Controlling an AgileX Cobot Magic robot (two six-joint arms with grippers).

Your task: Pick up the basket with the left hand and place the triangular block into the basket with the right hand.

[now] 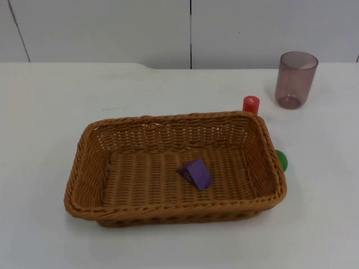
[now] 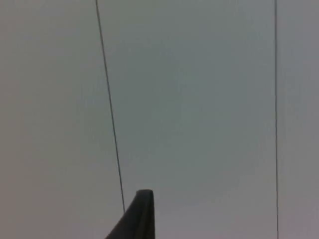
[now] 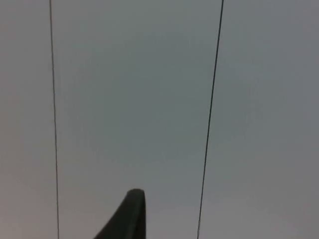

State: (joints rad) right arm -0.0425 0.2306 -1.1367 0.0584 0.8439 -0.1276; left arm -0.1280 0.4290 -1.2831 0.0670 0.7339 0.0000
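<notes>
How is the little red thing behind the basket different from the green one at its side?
The red block stands just past the basket's far right corner, while the green block sits against its right side, nearer the camera. The red one looks like an upright cylinder with a flat top; the green one looks rounded and is mostly hidden by the rim. Both are small, sit on the table, outside the basket and close to it.

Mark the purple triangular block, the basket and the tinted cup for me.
triangular block (image 1: 196, 174), top view, on its sloped purple face, inside the basket.
basket (image 1: 168, 213), top view, on the near woven rim.
tinted cup (image 1: 295, 79), top view, on its side wall, standing upright on the table.
</notes>
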